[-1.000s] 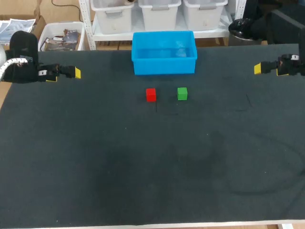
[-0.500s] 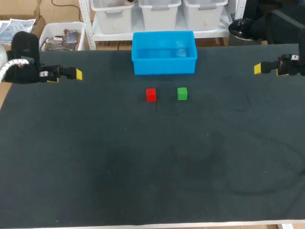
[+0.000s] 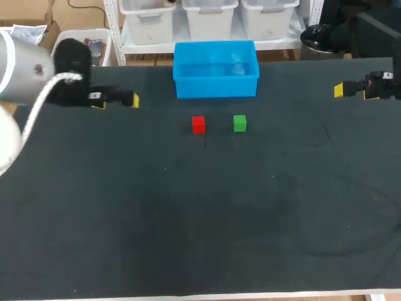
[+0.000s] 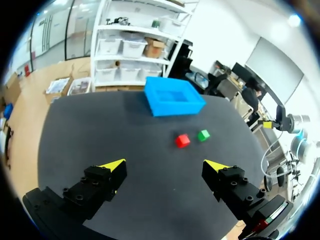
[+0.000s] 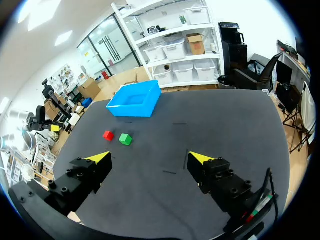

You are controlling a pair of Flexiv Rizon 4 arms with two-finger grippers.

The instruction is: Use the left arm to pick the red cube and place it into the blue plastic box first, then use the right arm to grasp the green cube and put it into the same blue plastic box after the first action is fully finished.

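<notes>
Left tool (image 3: 116, 101) nearer red cube (image 3: 198, 124)

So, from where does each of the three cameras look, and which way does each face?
Head view: above and behind the robot, looking down on the table; left gripper and right gripper enter from the sides.
Left wrist view: on the left wrist, facing across the table toward the blue box; its open gripper shows.
Right wrist view: on the right wrist, facing across from the other side; its open gripper shows.
Shared: all three show the blue box, red cube and green cube.
</notes>
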